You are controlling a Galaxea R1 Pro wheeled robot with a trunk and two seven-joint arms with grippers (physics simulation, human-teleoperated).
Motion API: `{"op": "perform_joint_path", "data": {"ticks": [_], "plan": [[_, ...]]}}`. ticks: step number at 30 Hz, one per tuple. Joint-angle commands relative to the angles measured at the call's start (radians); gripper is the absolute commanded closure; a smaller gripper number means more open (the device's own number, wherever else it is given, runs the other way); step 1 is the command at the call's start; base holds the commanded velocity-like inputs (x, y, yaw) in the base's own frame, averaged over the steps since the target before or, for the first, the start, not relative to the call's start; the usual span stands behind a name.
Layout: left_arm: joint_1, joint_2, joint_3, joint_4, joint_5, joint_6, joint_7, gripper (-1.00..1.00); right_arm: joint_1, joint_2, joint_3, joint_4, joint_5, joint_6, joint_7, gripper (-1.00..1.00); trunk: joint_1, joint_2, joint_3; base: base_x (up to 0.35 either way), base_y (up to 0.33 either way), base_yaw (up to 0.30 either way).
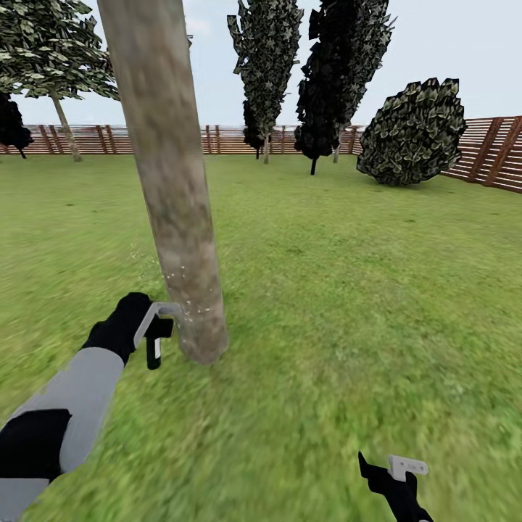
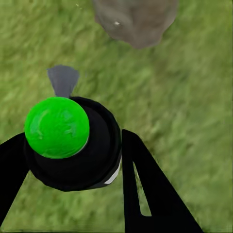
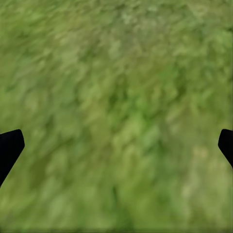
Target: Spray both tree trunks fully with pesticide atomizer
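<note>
A thick pale mottled tree trunk (image 1: pixel 170 181) rises from the grass right in front of me. My left gripper (image 1: pixel 161 324) hangs low beside the trunk's base, shut on the pesticide atomizer (image 1: pixel 154 351), a small black bottle with a white label. In the left wrist view the atomizer (image 2: pixel 77 145) shows a green round top between the black fingers (image 2: pixel 145 189), with the trunk's foot (image 2: pixel 136 22) just beyond it. Fine white specks of pesticide (image 1: pixel 177 293) dot the lower trunk. A second pale-trunked tree (image 1: pixel 67 130) stands far left by the fence. My right gripper (image 1: pixel 395 475) is open over bare grass.
A brown slat fence (image 1: pixel 500 148) edges the lawn at the back and right. A round bush (image 1: pixel 413 134) and two tall dark trees (image 1: pixel 341 72) stand at the back right. Open grass (image 1: pixel 348 290) stretches to the right of the trunk.
</note>
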Motion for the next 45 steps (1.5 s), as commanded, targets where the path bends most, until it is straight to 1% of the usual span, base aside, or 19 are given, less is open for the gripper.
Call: {"op": "perform_joint_path", "data": {"ticks": [1, 5, 8, 10, 12, 14, 16, 20, 21, 23, 26, 28, 29, 32, 33, 36, 39, 42, 45], "plan": [[0.002, 0.012, -0.003, -0.001, 0.01, 0.0, -0.001, 1.0, 0.0, 0.0, 0.0, 0.0, 0.0, 0.0, 0.0, -1.0, 0.0, 0.0, 0.0, 0.0, 0.0, 0.0], [0.005, 0.007, -0.005, -0.003, 0.005, 0.001, -0.001, 1.0, 0.0, 0.0, 0.0, 0.0, 0.001, 0.0, 0.0, -1.0, 0.0, 0.0, 0.0, -0.027, 0.0, 0.0], [-0.001, -0.052, -0.006, -0.003, 0.003, 0.0, 0.001, 1.0, 0.0, 0.0, 0.0, 0.0, 0.001, 0.0, 0.0, -1.0, 0.0, 0.0, 0.0, -0.292, 0.0, 0.0], [-0.004, -0.072, -0.007, -0.003, 0.003, -0.001, 0.001, 1.0, 0.0, 0.0, 0.0, 0.0, 0.001, 0.0, 0.0, -1.0, 0.0, 0.0, 0.0, -0.337, 0.0, 0.0], [-0.03, -0.106, -0.007, -0.003, 0.003, 0.001, 0.003, 1.0, 0.0, 0.0, 0.0, 0.0, 0.001, 0.0, 0.0, -1.0, 0.0, 0.0, 0.0, -0.278, 0.0, 0.0], [-0.046, -0.118, -0.007, -0.007, 0.001, 0.001, 0.003, 1.0, 0.0, 0.0, 0.0, 0.0, 0.001, 0.0, 0.0, -1.0, 0.0, 0.0, 0.0, -0.083, 0.0, 0.0], [-0.056, -0.119, -0.006, -0.023, 0.0, 0.001, 0.004, 1.0, 0.0, 0.0, 0.0, 0.0, 0.0, 0.0, 0.0, -1.0, 0.0, 0.0, 0.0, -0.027, 0.0, 0.0], [-0.065, -0.101, -0.001, -0.08, -0.002, 0.002, 0.005, 1.0, 0.0, 0.0, 0.0, 0.0, 0.0, 0.0, 0.0, -1.0, 0.0, 0.0, 0.0, -0.004, 0.0, 0.0], [-0.067, -0.089, 0.0, -0.096, -0.002, 0.003, 0.005, 1.0, 0.0, 0.0, 0.0, 0.0, 0.001, 0.0, 0.0, -1.0, 0.0, 0.0, 0.0, 0.0, 0.0, 0.0], [-0.069, -0.042, 0.003, -0.112, 0.004, 0.01, 0.005, 1.0, 0.0, 0.0, 0.0, 0.0, 0.001, 0.0, 0.0, -1.0, 0.0, 0.0, 0.0, 0.0, 0.0, 0.0], [-0.07, -0.045, 0.001, -0.114, 0.009, 0.011, 0.005, 1.0, 0.0, 0.0, 0.0, 0.0, 0.0, 0.0, 0.0, -1.0, 0.0, 0.0, 0.0, 0.0, 0.0, 0.0], [-0.079, -0.094, -0.001, -0.115, 0.01, 0.012, 0.005, 1.0, 0.0, 0.0, 0.0, 0.0, 0.0, 0.0, 0.0, -1.0, 0.0, 0.0, 0.0, 0.0, 0.0, 0.0], [-0.086, -0.132, -0.003, -0.115, 0.006, 0.012, 0.005, 1.0, 0.0, -0.001, 0.0, 0.0, -0.001, 0.0, 0.0, -1.0, 0.0, 0.0, 0.0, 0.0, 0.0, 0.0], [-0.134, -0.18, -0.003, -0.104, 0.003, 0.012, 0.006, 1.0, 0.0, -0.001, -0.001, 0.0, -0.001, 0.0, 0.0, -1.0, 0.0, 0.0, 0.0, 0.0, 0.0, 0.0], [-0.151, -0.187, -0.002, -0.101, 0.003, 0.013, 0.006, 1.0, 0.0, -0.002, -0.001, 0.0, -0.001, 0.0, 0.0, -1.0, 0.0, 0.0, 0.0, 0.0, 0.0, 0.0], [-0.161, -0.174, 0.0, -0.101, 0.003, 0.013, 0.006, 1.0, 0.0, -0.002, -0.001, 0.0, -0.001, 0.0, 0.0, -1.0, 0.0, 0.0, 0.0, 0.0, 0.0, 0.0], [-0.17, -0.101, 0.004, -0.101, 0.003, 0.015, 0.006, 1.0, 0.0, -0.002, 0.0, 0.0, -0.001, 0.0, 0.0, -1.0, 0.0, 0.0, 0.0, 0.0, 0.0, 0.0], [-0.198, -0.043, 0.005, -0.1, 0.004, 0.017, 0.006, 1.0, 0.0, -0.002, 0.0, 0.0, -0.001, 0.0, 0.0, -1.0, 0.0, 0.0, 0.0, 0.0, 0.0, 0.0], [-0.215, -0.027, 0.004, -0.101, 0.004, 0.017, 0.006, 1.0, 0.0, -0.003, 0.0, 0.0, 0.0, 0.0, 0.0, -1.0, 0.0, 0.0, 0.0, 0.0, 0.0, 0.0]]}}
